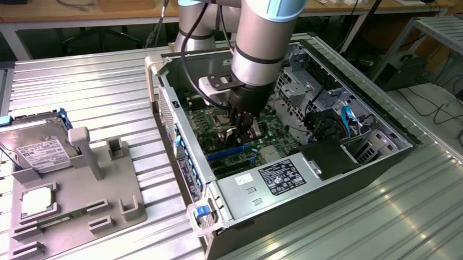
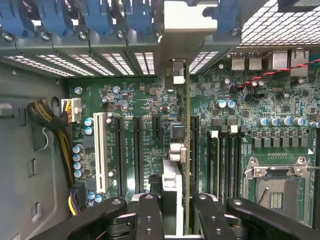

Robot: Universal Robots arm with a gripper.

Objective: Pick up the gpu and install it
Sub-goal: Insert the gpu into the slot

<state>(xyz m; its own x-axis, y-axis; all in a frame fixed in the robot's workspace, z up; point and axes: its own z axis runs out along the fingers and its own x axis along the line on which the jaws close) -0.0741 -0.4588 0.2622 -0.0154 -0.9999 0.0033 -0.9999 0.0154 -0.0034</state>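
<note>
We see a ribbed metal table (image 1: 87,86) carrying an open computer case (image 1: 340,184), cut off at the exterior view's lower edge. The robot arm (image 1: 261,43) reaches down into it and hides much of the green motherboard (image 1: 210,116) beneath.

On the exterior view's left sits a gray tray (image 1: 108,200). It holds a hard drive (image 1: 43,154), partly out of frame, and a narrow memory stick (image 1: 54,221).

The gripper (image 2: 175,210) is clamped on the gpu (image 2: 171,187), one finger (image 2: 147,215) on each side. In the wrist view we meet the card edge-on, so its faces stay hidden. It stands upright over the motherboard's long slots, its silvery end plate against the case's slotted rear wall. We cannot tell whether its lower edge sits in a slot.
</note>
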